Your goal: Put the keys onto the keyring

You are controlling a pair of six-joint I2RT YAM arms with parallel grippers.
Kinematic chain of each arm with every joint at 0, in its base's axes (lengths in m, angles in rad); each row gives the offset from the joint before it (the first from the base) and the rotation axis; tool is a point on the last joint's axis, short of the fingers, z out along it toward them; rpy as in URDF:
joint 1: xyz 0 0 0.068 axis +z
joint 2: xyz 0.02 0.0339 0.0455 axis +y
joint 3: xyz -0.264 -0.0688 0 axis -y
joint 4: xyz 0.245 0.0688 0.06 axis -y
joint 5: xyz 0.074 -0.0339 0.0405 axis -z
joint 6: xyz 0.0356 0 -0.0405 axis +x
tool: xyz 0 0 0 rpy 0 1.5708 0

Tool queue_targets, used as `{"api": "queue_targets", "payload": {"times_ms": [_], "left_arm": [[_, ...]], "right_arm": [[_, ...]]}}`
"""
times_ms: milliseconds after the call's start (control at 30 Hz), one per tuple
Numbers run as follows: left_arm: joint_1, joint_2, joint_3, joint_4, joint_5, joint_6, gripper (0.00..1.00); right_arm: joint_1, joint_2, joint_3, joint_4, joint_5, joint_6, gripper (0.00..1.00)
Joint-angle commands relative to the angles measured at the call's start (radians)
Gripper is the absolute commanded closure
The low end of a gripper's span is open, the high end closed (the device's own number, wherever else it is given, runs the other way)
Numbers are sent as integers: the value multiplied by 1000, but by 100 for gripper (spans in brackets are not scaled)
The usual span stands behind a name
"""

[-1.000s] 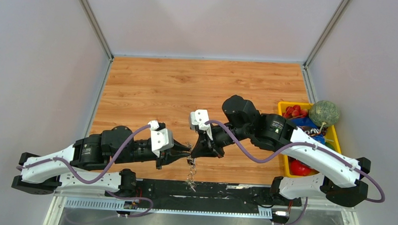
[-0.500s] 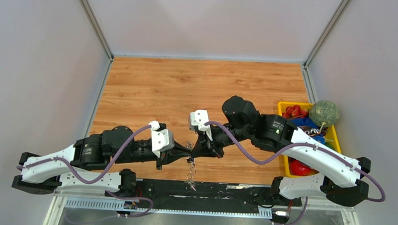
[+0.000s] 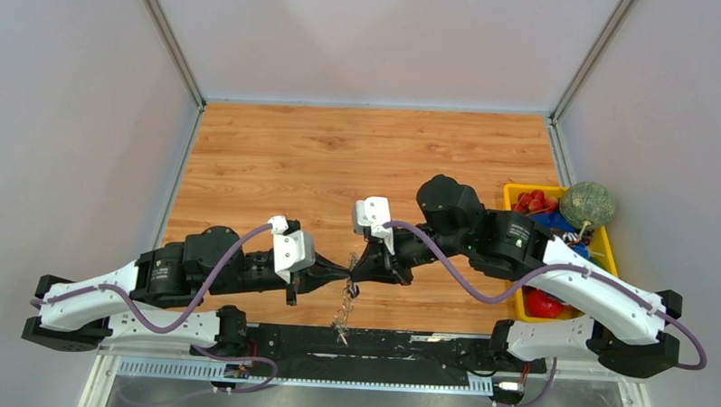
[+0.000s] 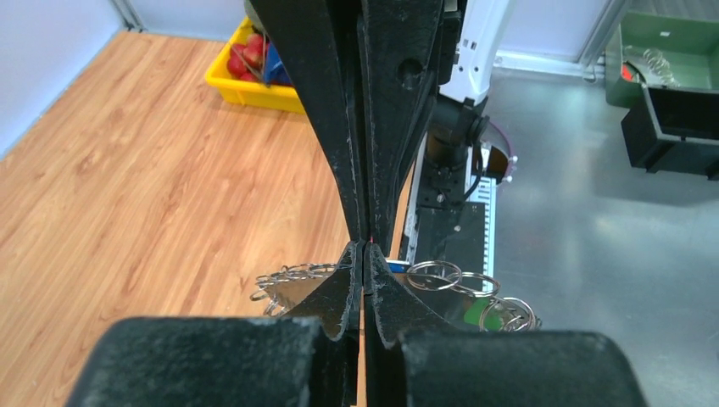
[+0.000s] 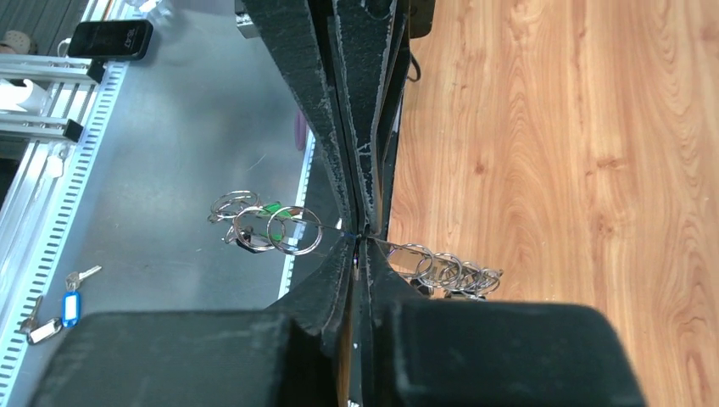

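As the two meet tip to tip above the near edge of the desk (image 3: 277,164), the left end effector (image 3: 342,274) and right end effector (image 3: 362,269) each pinch shut on the thin keyring (image 5: 337,231), where keys (image 5: 271,209) hang. Uneven pulling may slip the wire free.

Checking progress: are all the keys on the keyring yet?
No, a blue-tagged key lies loose on the grey metal surface, apart from the keyring.
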Motion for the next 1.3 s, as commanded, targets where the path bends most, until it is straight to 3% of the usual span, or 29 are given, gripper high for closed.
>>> {"api": "queue_targets", "payload": {"times_ms": [0, 167, 267, 967, 1267], "left_arm": [[-2, -5, -4, 21, -2, 18, 100], [-2, -30, -16, 73, -20, 27, 100], [-2, -51, -29, 122, -27, 29, 100], [-1, -226, -233, 594, 9, 7, 100], [-2, -244, -279, 658, 31, -8, 100]], "right_arm": [[6, -87, 9, 171, 21, 30, 91], [7, -128, -22, 188, 56, 38, 69], [7, -164, -54, 217, 63, 42, 64], [24, -285, -300, 576, 121, 4, 58], [36, -262, -314, 655, 96, -25, 58]]}}
